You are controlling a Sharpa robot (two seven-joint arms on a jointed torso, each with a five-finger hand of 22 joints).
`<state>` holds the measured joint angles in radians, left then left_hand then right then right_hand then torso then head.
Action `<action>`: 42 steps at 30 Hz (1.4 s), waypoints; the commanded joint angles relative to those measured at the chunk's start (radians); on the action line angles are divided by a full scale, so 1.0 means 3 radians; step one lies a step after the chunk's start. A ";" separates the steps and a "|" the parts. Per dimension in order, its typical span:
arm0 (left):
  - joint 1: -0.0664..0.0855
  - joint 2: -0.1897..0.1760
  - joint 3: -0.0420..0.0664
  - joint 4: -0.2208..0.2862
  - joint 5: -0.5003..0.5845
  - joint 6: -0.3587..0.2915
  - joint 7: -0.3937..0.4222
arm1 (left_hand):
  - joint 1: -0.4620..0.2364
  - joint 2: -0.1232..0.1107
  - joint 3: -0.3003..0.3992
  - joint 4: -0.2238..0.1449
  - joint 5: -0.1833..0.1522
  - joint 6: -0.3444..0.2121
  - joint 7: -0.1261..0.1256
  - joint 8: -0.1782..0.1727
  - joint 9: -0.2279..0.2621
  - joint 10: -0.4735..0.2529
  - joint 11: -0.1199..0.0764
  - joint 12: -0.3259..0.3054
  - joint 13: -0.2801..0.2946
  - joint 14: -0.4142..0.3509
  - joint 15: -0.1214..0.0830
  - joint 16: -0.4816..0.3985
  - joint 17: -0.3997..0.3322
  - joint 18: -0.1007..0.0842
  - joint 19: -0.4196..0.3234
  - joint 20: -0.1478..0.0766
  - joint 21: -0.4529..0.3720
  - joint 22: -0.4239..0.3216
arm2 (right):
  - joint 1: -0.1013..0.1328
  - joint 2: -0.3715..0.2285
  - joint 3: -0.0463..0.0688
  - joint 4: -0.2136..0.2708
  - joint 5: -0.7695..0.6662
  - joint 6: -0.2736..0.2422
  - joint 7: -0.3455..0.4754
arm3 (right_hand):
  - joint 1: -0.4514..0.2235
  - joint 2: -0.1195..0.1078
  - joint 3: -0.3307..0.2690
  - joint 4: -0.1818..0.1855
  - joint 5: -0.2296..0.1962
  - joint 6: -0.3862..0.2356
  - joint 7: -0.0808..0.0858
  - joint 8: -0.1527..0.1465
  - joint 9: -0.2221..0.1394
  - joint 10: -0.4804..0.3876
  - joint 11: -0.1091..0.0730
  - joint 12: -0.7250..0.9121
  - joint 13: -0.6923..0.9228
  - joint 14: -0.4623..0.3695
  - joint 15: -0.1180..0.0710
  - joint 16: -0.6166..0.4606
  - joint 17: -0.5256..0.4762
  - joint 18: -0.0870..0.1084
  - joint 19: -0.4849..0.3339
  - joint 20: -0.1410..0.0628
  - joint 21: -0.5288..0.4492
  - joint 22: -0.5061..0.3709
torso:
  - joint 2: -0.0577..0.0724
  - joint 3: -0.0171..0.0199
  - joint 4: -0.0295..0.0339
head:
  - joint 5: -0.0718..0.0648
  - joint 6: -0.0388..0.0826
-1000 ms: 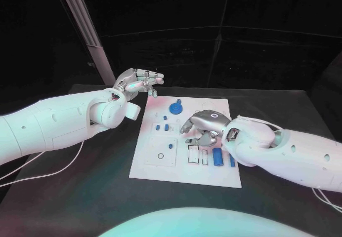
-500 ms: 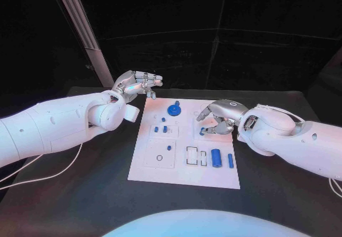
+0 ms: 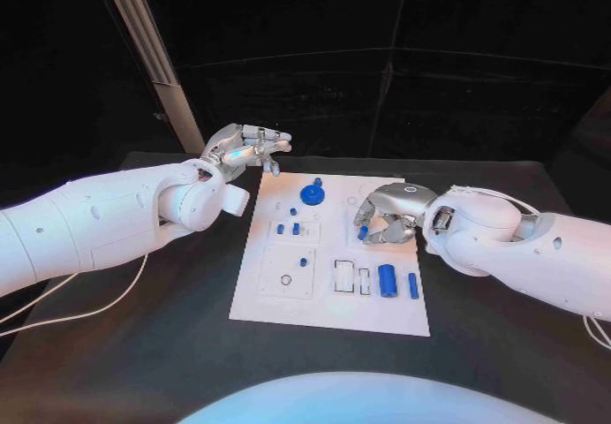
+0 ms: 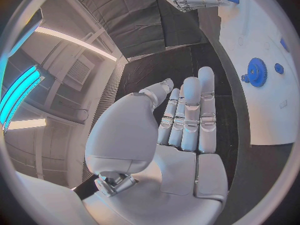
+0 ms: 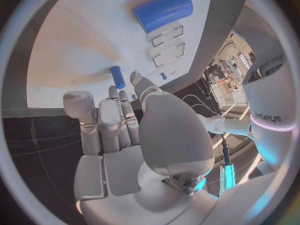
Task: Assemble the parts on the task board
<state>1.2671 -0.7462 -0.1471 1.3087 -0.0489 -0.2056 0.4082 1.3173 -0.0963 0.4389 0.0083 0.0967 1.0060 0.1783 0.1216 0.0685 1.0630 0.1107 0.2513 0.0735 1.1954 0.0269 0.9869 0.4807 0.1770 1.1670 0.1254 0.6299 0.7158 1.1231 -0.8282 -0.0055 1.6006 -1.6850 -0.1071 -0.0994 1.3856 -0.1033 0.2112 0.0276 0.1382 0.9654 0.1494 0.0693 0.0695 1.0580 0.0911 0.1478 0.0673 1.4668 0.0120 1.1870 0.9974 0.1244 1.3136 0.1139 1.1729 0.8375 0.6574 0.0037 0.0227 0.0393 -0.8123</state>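
The white task board [image 3: 325, 309] lies in the middle of the black table. My right hand [image 3: 388, 212] hovers over the board's right side and has thumb and fingertips around a small blue peg [image 3: 362, 232], not yet gripping it; the peg [image 5: 117, 77] shows at those fingertips, on the board [image 5: 81, 45]. My left hand [image 3: 248, 146] hangs open past the board's far left corner, fingers straight [image 4: 187, 120] and holding nothing. On the board stand a blue gear [image 3: 312, 193], a thick blue cylinder [image 3: 387, 281], a thin blue pin [image 3: 412, 285] and several small pegs [image 3: 296, 228].
Rectangular slots [image 3: 343, 276] sit beside the thick cylinder [image 5: 162, 11]. A grey post [image 3: 159, 79] rises behind the table's far left. White cables [image 3: 77, 309] trail on the table at the left. The gear [image 4: 256, 72] lies near my left hand.
My right hand has left the board's middle and moved toward its far right, with the small blue peg now showing at its fingertips. The left hand has stayed put.
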 commanded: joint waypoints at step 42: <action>0.0006 -0.0012 0.0002 -0.0006 0.0014 0.0043 -0.0001 | 0.0032 0.0001 0.0002 -0.0022 0.0013 0.0015 0.0007 0.0017 0.0001 -0.0017 -0.0002 0.0030 0.0001 -0.0029 -0.0009 -0.0014 -0.0008 0.0021 -0.0013 -0.0004 -0.0021 -0.0009 | 0.0006 -0.0138 0.0041 0.0351 -0.0062 -0.0457 -0.0058 | 0.0191 0.0172 0.0866 -0.0227 -0.0260 0.0491 -0.0017 0.0074 0.0011 0.0608 -0.0077 -0.0097 0.0012 0.0082 -0.0102 0.0218 0.0214 -0.0055 0.0193 -0.0094 0.0281 0.0443 | -0.0007 0.0000 -0.0001 | -0.0017 -0.0009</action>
<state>1.2672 -0.7492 -0.1471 1.3063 -0.0487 -0.2024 0.4044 1.3173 -0.0963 0.4389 0.0083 0.0968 1.0060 0.1784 0.1216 0.0685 1.0630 0.1107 0.2567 0.0735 1.1916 0.0231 0.9869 0.4792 0.1769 1.1670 0.1254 0.6299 0.7139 1.1224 -0.8669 0.0045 1.6934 -1.7454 -0.1809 -0.1280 1.4476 -0.0417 0.4650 -0.0397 0.0567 1.1082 0.1444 0.0920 0.0743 1.2153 0.0837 0.1239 0.0707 1.4633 -0.0128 1.2515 1.0631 0.1244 1.3654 0.0838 1.2508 0.9694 0.6552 0.0040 0.0210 0.0339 -0.8152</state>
